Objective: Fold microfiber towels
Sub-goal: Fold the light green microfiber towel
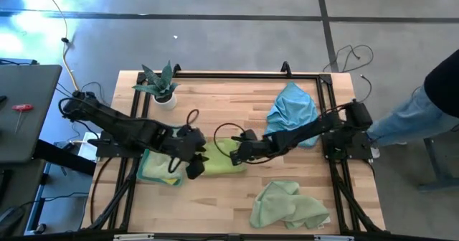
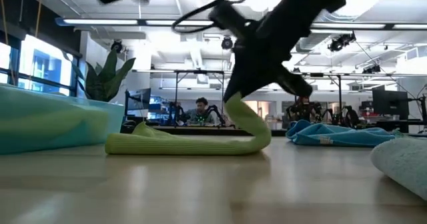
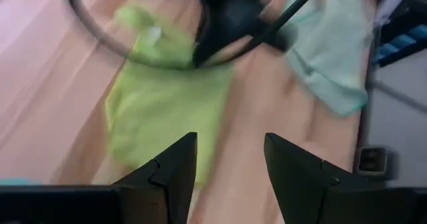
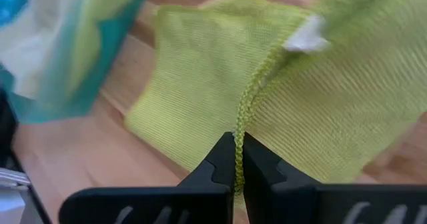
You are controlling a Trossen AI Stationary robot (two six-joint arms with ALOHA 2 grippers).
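Right hand (image 4: 239, 159) pinching yellow-green towel (image 4: 220, 84) edge, lifted; left hand (image 3: 230, 161) spread, apparently hovering beside.

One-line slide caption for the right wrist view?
Right gripper shut on the hemmed edge of the yellow-green towel, lifting it above the wooden table mid-fold.

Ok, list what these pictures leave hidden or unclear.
- High view: the stack of folded towels lies partly under the left gripper, so its count is hidden.
- Low view: the right gripper lifting the yellow-green towel is a dark silhouette.
- Left wrist view: the pale green towel is blurred.
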